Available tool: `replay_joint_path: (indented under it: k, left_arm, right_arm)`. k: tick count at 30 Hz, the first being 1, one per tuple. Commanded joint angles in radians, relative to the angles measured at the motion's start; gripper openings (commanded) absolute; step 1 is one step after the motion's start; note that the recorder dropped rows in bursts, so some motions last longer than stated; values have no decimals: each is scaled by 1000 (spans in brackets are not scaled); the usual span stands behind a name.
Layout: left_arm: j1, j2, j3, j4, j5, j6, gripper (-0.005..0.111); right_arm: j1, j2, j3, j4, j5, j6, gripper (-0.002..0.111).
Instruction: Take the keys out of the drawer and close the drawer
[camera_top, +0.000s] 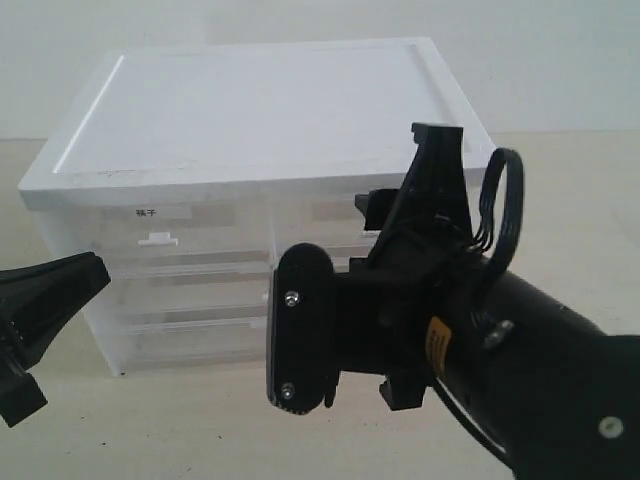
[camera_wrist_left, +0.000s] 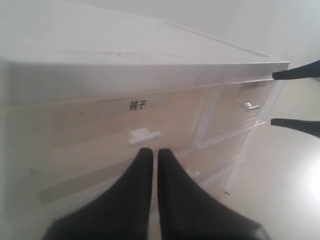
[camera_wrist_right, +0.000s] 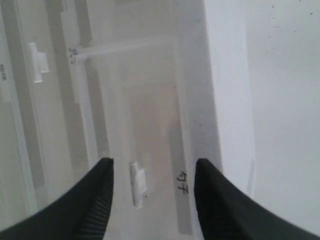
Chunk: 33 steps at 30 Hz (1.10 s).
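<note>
The drawer (camera_wrist_right: 155, 125) is the upper right half-width one of a white translucent cabinet (camera_top: 260, 110), with a white tab handle (camera_wrist_right: 137, 184) and a thin-lettered label (camera_wrist_right: 183, 181). My right gripper (camera_wrist_right: 153, 165) is open right in front of it, with the handle and label between the fingers' line and nothing held. The left wrist view shows the same drawer (camera_wrist_left: 230, 117) with the right fingers (camera_wrist_left: 295, 74) beside it. I cannot tell whether it is pushed fully in. My left gripper (camera_wrist_left: 152, 152) is shut and empty, just below the tab (camera_wrist_left: 144, 135) of the bold-labelled left drawer. The keys are out of view.
Below the two half-width drawers are full-width drawers (camera_top: 190, 300). The cabinet stands on a pale tabletop (camera_top: 150, 420) with a white wall behind. My right arm (camera_top: 480, 340) covers much of the cabinet's right front in the exterior view.
</note>
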Motion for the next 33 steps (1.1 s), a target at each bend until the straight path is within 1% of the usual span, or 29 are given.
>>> replay_joint_path:
  k: [1, 3, 6, 10, 15, 16, 18, 21, 22, 28, 31, 33]
  left_arm:
    - [3, 2, -3, 11, 1, -1, 5]
    - [3, 2, -3, 14, 1, -1, 5]
    - [3, 2, -3, 16, 1, -3, 5]
    - [3, 2, -3, 10, -3, -3, 5]
    - [3, 2, -3, 14, -3, -3, 5]
    - [3, 2, -3, 14, 0, -3, 5]
    - [3, 2, -3, 14, 0, -3, 5]
    - [3, 2, -3, 14, 0, -3, 5]
    - [3, 2, -3, 14, 0, -3, 5]
    - [3, 2, -3, 12, 0, 1, 5]
    - [3, 2, -3, 10, 0, 6, 5]
    - [3, 2, -3, 10, 0, 8, 5]
  right_arm:
    - [-32, 56, -4, -42, 12, 37, 45]
    - [-67, 74, -4, -75, 12, 103, 45]
    - [-107, 80, -4, -76, 12, 186, 45]
    - [-131, 80, -4, -76, 8, 193, 45]
    - [-131, 99, -4, -76, -7, 195, 45]
    - [-131, 106, -4, -76, -7, 195, 42]
    - [-131, 125, -4, -76, 2, 195, 31]
    - [-131, 158, -4, -76, 5, 189, 7]
    - [-131, 167, -4, -76, 8, 189, 1]
    - [-127, 175, -4, -76, 66, 189, 0]
    - [-99, 161, -4, -76, 69, 162, 0]
    - [-63, 152, -4, -58, 80, 125, 0]
